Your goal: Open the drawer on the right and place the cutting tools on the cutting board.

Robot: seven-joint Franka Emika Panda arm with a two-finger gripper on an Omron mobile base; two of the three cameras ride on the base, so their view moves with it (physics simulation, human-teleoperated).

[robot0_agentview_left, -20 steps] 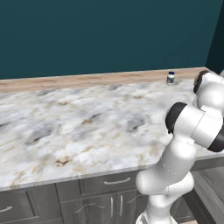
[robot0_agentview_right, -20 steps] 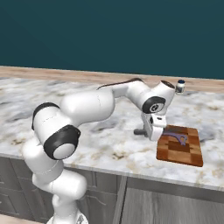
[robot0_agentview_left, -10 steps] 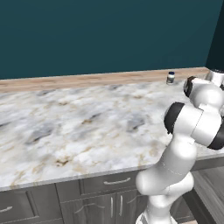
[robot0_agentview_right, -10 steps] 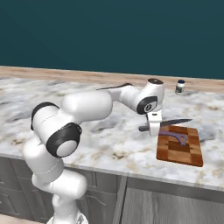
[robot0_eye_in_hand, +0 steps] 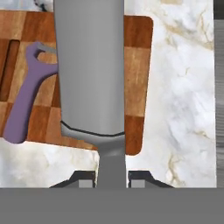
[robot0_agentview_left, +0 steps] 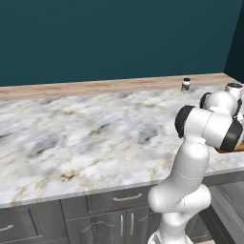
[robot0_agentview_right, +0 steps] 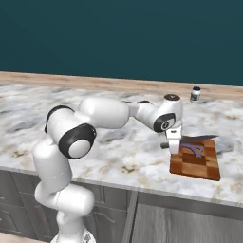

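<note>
- We see the gripper (robot0_agentview_right: 174,148) clenched on a grey knife (robot0_eye_in_hand: 89,65), its two dark tips pinching the narrow handle at the bottom centre of the hand view, the wide blade running up the frame's middle.
- In the right base view the knife's blade (robot0_agentview_right: 199,138) juts toward the right of the frame, just above the checkered cutting board (robot0_agentview_right: 209,166), which lies at centre right on the marble counter (robot0_agentview_right: 118,156).
- A purple peeler (robot0_eye_in_hand: 24,100) already lies flat on the board at the left of the hand view; the same tool shows as a small purple shape (robot0_agentview_right: 193,149) on the board in the right base view.
- We judge the knife stiff, light and smooth-sided: the handle is the safe place to hold it, and the thin grip could let it pivot if jolted.
- From the hand view the blade hangs over the board's right half, beside the peeler and not touching it; we cannot tell how high it rides above the wood.
- A small dark-capped jar (robot0_agentview_right: 195,94) stands well behind the board, near the counter's back edge.
- In our view, the knife wants lowering flat onto the bare squares before the jaws let go.
</note>
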